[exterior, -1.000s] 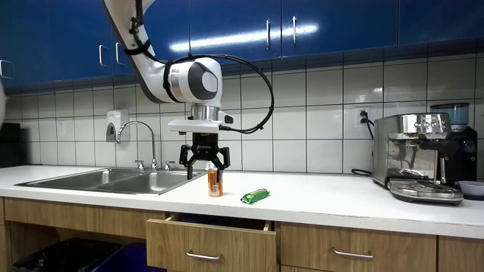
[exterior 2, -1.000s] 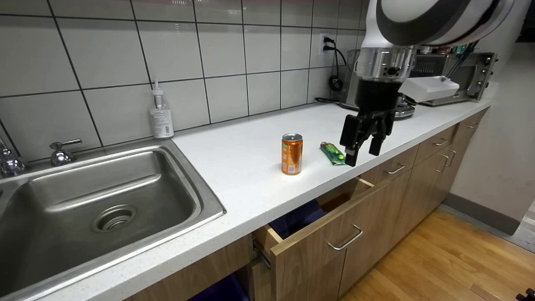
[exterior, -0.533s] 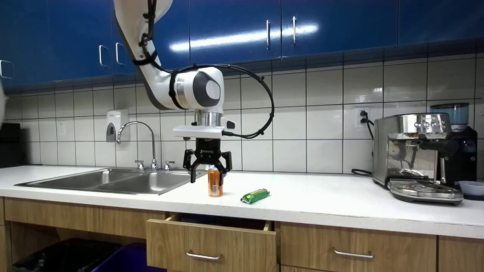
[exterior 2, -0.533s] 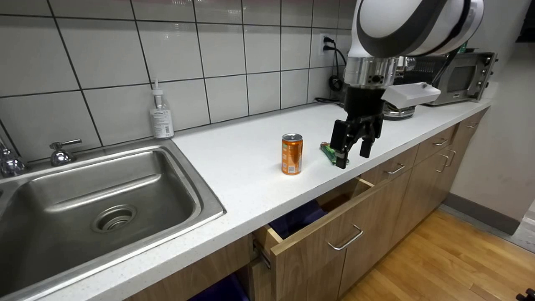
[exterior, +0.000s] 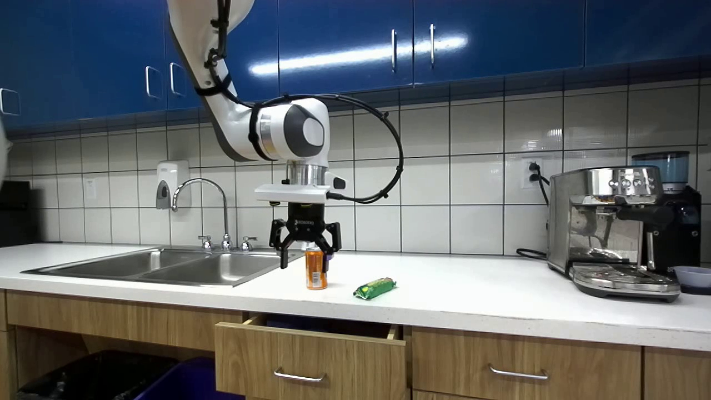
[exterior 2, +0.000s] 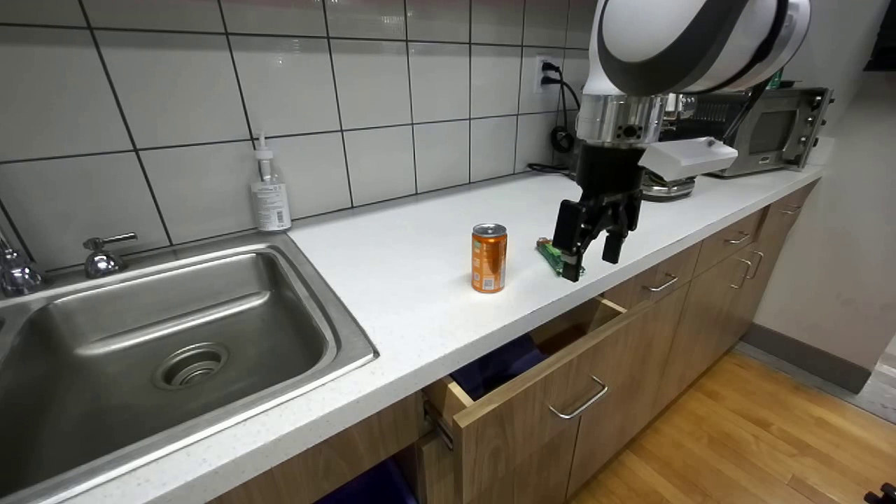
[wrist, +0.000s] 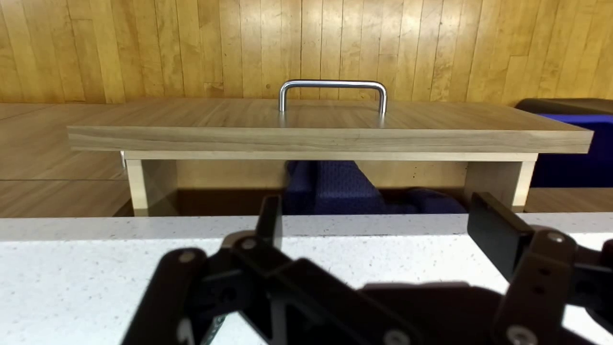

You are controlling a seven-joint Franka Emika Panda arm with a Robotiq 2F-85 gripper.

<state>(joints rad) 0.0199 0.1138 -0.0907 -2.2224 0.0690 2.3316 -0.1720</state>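
Note:
My gripper [exterior: 305, 264] is open and empty above the front part of the white counter. It also shows in the other exterior view [exterior 2: 592, 261] and in the wrist view [wrist: 378, 215], where its jaws stand wide apart. An orange can [exterior 2: 488, 262] stands upright on the counter, apart from the gripper; one finger partly covers the can in an exterior view [exterior: 315, 280]. A green wrapped packet [exterior: 375, 288] lies on the counter, partly behind a finger in an exterior view [exterior 2: 549, 255]. Below, a wooden drawer [wrist: 330, 139] stands open with dark blue cloth [wrist: 345, 189] inside.
A steel sink [exterior 2: 350, 336] is set into the counter, with a soap bottle [exterior 2: 271, 199] behind it. A coffee machine [exterior: 605, 222] stands along the counter. Blue cabinets [exterior: 344, 33] hang above. A blue bin [exterior: 189, 380] is under the counter.
In the first half second the arm moved down and the open gripper shifted towards the can and the packet. Since then it has held still. The can, packet and drawer have not moved.

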